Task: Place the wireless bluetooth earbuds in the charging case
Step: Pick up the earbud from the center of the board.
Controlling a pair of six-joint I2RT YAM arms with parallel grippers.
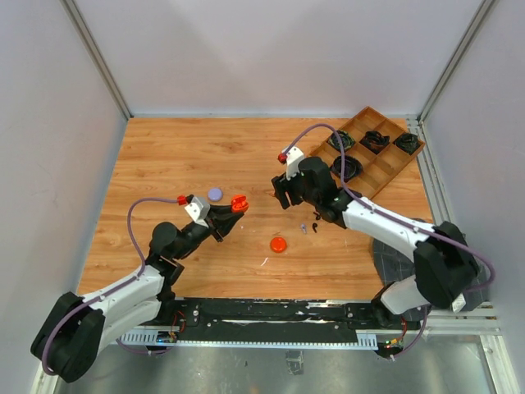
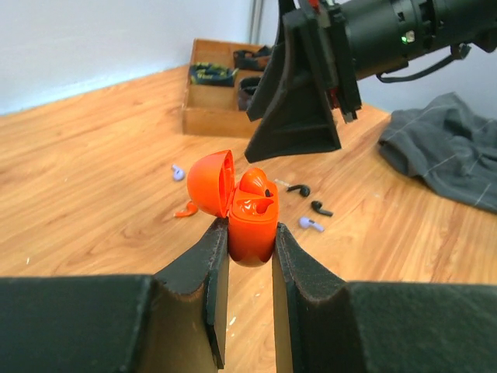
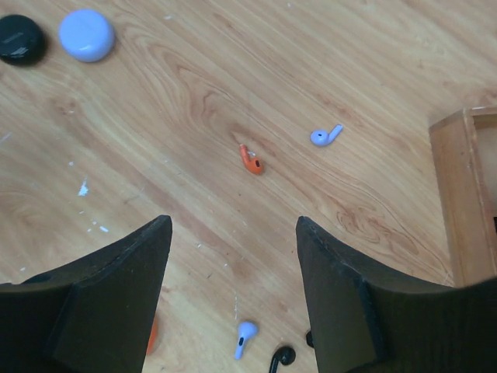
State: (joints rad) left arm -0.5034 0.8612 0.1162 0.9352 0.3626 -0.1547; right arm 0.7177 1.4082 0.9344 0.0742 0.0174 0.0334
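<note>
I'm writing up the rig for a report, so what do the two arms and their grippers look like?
Both the left arm and right arm have black joints and white link segments. A lilac cable loops along each. Each wrist carries a white camera mount with a red tip. The left gripper and right gripper have broad, matte black, wedge-shaped fingers.

- Top external: high above and behind the arm bases, looking steeply down over the whole wooden surface (image 1: 180, 164).
- Left wrist: low and close behind the left pincer (image 2: 250, 233), facing across toward the far tray (image 2: 213, 118).
- Right wrist: close above, facing down; shares the loose earbuds (image 3: 250, 161) with the others.
</note>
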